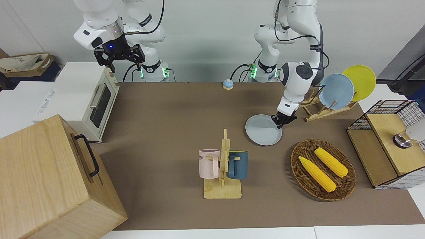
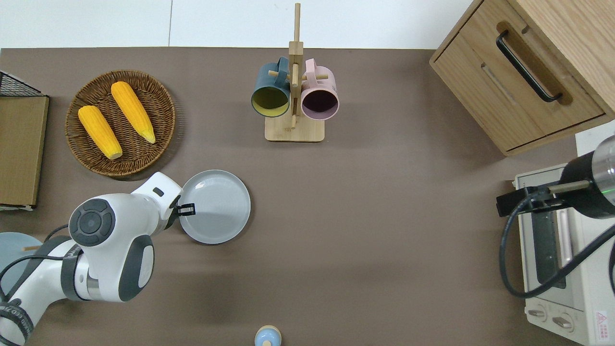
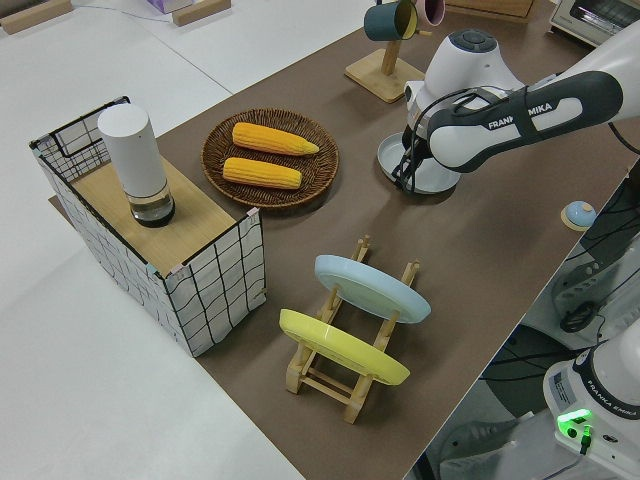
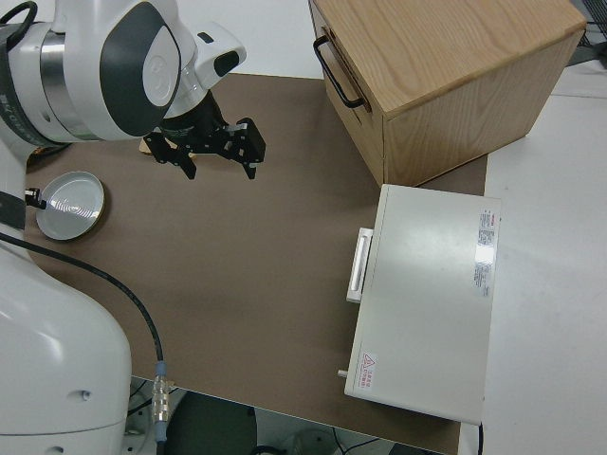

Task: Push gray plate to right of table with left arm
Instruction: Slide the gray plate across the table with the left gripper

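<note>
The gray plate lies flat on the brown table, nearer to the robots than the mug rack and toward the left arm's end. My left gripper is down at table level, against the plate's rim on the side toward the left arm's end. The left arm's wrist hides part of that rim in the overhead view. The right gripper is parked and open, holding nothing.
A wooden mug rack holds a pink and a dark-blue mug. A wicker basket with two corn cobs, a plate rack and a wire-mesh box crowd the left arm's end. Toaster oven, wooden drawer box, small bell.
</note>
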